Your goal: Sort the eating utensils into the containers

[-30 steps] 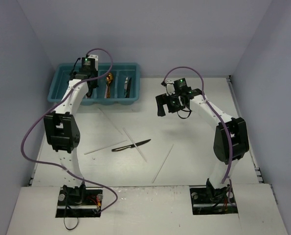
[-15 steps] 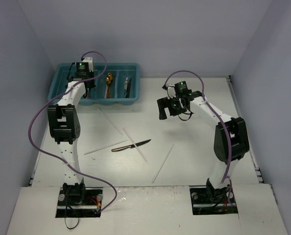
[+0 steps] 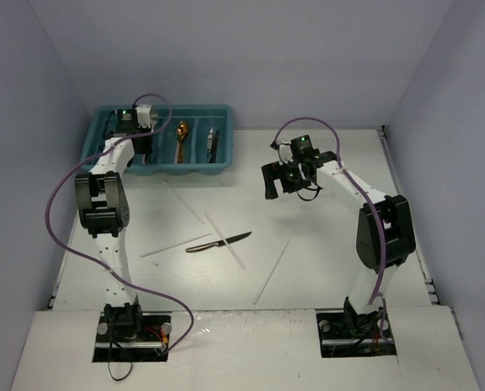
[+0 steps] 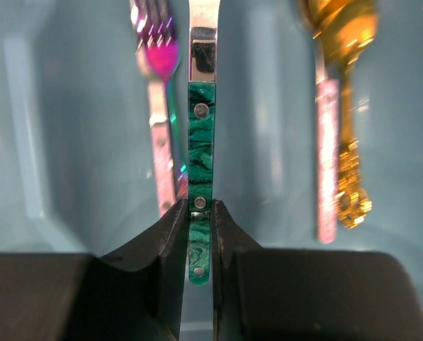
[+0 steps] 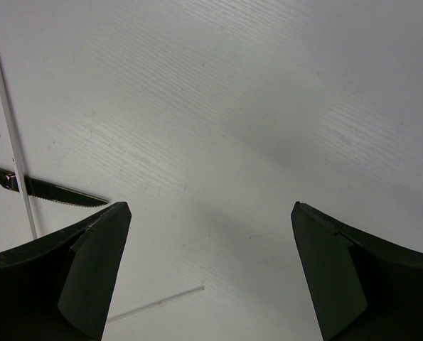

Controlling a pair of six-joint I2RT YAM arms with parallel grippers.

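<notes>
Gripping green-marbled-handled steel fork (image 4: 201, 142) with left fingers (image 4: 170, 245) inside teal plastic cutlery tray (image 3: 169, 169), beside iridescent fork (image 4: 156, 60), near gold spoon (image 3: 181, 134); holding right fingers (image 5: 90, 263) wide apart, empty.

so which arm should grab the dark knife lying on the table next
Probably right. The right gripper is open and empty above the table, with the dark knife in its wrist view. The left gripper is over the tray, shut on a teal-handled fork.
</notes>
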